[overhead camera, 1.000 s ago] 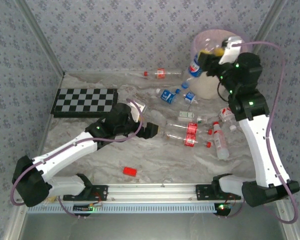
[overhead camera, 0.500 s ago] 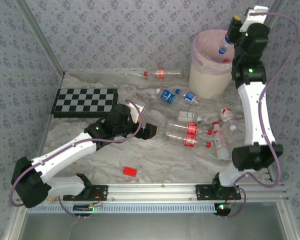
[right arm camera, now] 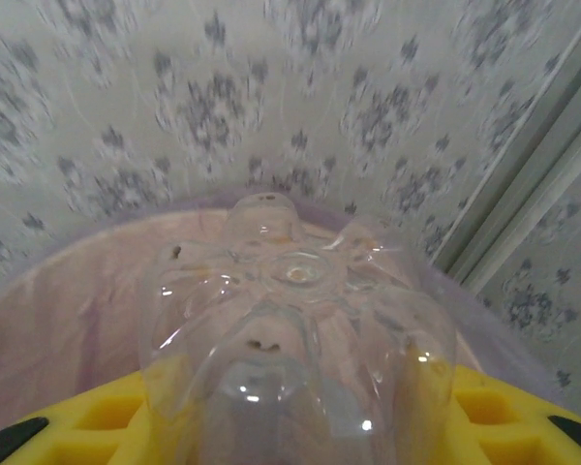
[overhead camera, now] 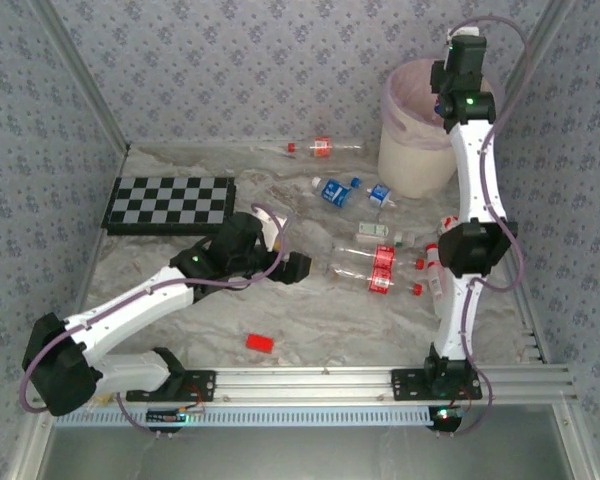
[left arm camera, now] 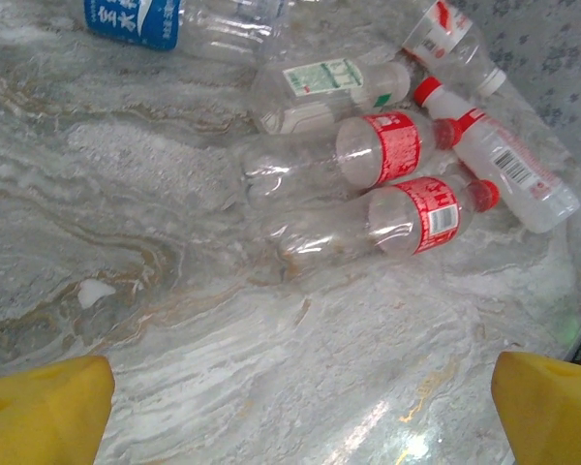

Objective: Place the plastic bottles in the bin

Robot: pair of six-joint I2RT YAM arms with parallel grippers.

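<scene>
The right tool (right arm camera: 292, 428) pinches a clear bottle (right arm camera: 295, 320) above the bin (right arm camera: 63, 325); left tool (left arm camera: 295, 412) spread wide.

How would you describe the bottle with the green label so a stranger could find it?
Start at the bin at the far right of the table and come toward the near edge, past the blue-labelled bottles. The bottle lies just beyond two red-labelled ones; it alone wears a white-and-green label.
</scene>
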